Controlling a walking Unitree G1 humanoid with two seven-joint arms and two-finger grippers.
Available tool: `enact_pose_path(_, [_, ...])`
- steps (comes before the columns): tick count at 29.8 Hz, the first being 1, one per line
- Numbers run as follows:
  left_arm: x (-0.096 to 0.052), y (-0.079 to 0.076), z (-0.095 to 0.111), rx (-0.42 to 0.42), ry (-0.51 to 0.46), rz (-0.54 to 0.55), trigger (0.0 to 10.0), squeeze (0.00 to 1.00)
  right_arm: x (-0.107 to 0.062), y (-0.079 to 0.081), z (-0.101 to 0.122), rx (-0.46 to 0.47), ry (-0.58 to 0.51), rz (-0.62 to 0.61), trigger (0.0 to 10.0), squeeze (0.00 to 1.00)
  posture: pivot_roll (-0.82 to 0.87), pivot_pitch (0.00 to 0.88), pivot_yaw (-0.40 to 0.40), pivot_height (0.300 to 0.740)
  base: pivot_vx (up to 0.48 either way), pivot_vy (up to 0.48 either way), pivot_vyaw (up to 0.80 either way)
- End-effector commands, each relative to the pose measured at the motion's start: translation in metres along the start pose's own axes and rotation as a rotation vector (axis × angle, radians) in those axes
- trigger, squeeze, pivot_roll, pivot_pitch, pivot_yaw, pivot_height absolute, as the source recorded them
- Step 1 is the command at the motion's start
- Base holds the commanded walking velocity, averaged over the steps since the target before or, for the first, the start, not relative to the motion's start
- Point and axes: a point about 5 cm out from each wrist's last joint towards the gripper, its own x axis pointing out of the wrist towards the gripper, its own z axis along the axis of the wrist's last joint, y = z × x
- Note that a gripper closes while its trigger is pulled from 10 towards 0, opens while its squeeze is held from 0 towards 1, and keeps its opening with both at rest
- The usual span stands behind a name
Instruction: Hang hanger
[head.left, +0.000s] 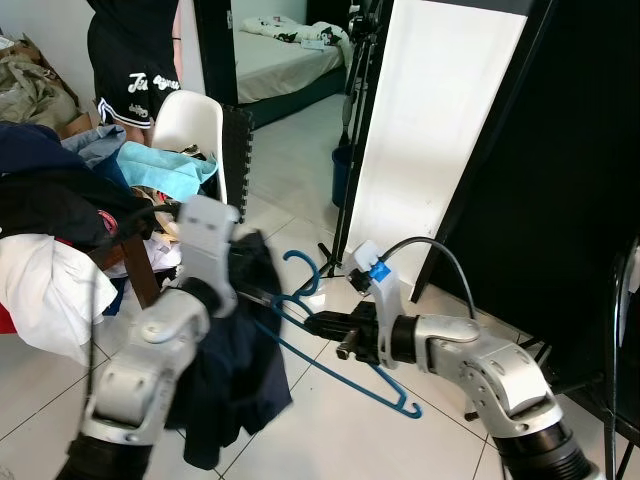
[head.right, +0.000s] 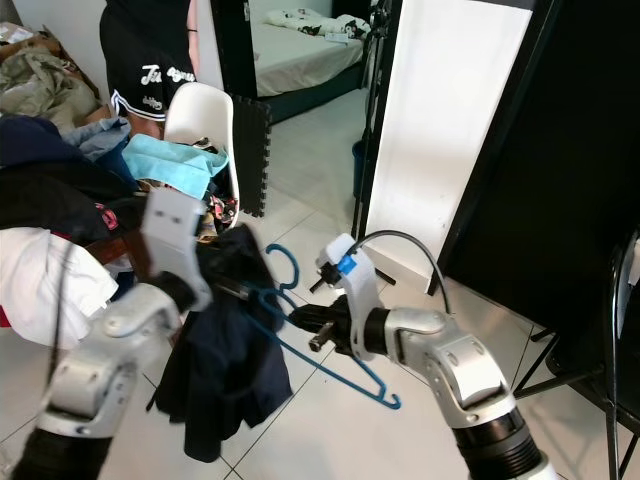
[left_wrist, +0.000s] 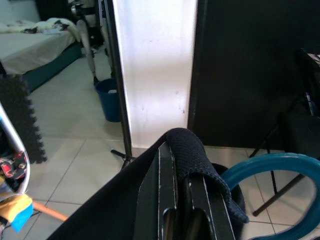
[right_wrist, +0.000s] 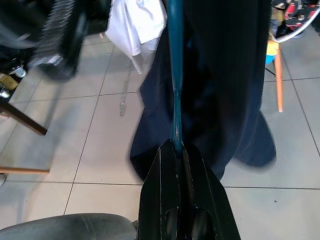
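While gripper-held, hanger hook toward garment.

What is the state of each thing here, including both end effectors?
Blue plastic hanger: held tilted above the floor.
Dark navy fabric garment: hanging, partly on the hanger.
Left end effector: shut on the garment.
Right end effector: shut on the hanger.
White plastic chair: upright, clothes piled beside.

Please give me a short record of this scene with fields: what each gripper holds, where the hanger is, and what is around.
left gripper: shut on the dark garment
right gripper: shut on the blue hanger, on its bar
hanger: in the air between both arms, hook pointing up, not yet hung
behind, robot's left: white chair and clothes pile
person: standing behind the chair
floor: pale tiles
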Motion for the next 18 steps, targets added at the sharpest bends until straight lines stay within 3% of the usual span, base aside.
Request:
enact_pose_path(1, [0.000, -0.018, -0.001, -0.010, -0.010, -0.084, 10.0, 0.00, 0.005, -0.003, 0.006, 0.014, -0.043, -0.028, 10.0, 0.00, -0.02, 0.034, -0.038, 0.740, 0.000, 0.000, 0.00])
enact_pose_path(5, [0.001, -0.022, -0.004, -0.005, 0.006, -0.088, 10.0, 0.00, 0.008, -0.007, 0.010, 0.036, -0.071, -0.069, 10.0, 0.00, -0.02, 0.035, -0.036, 0.740, 0.000, 0.000, 0.00])
enact_pose_path(12, [-0.001, -0.013, -0.007, 0.017, 0.022, -0.018, 10.0, 0.00, 0.010, -0.018, 0.015, 0.082, -0.116, -0.162, 10.0, 0.00, -0.02, 0.036, -0.034, 0.740, 0.000, 0.000, 0.00])
enact_pose_path(14, [-0.005, 0.003, 0.000, 0.020, -0.008, 0.076, 10.0, 0.00, 0.009, -0.032, 0.016, 0.132, -0.127, -0.277, 10.0, 0.00, -0.02, 0.037, -0.032, 0.740, 0.000, 0.000, 0.00])
enact_pose_path(16, [-0.005, 0.003, 0.000, 0.020, -0.008, 0.076, 10.0, 0.00, 0.009, -0.032, 0.016, 0.132, -0.127, -0.277, 10.0, 0.00, -0.02, 0.037, -0.032, 0.740, 0.000, 0.000, 0.00])
enact_pose_path(18, [-0.012, 0.028, 0.008, 0.019, -0.042, 0.224, 10.0, 0.00, 0.005, -0.046, 0.017, 0.181, -0.151, -0.378, 10.0, 0.00, -0.02, 0.035, -0.032, 0.740, 0.000, 0.000, 0.00])
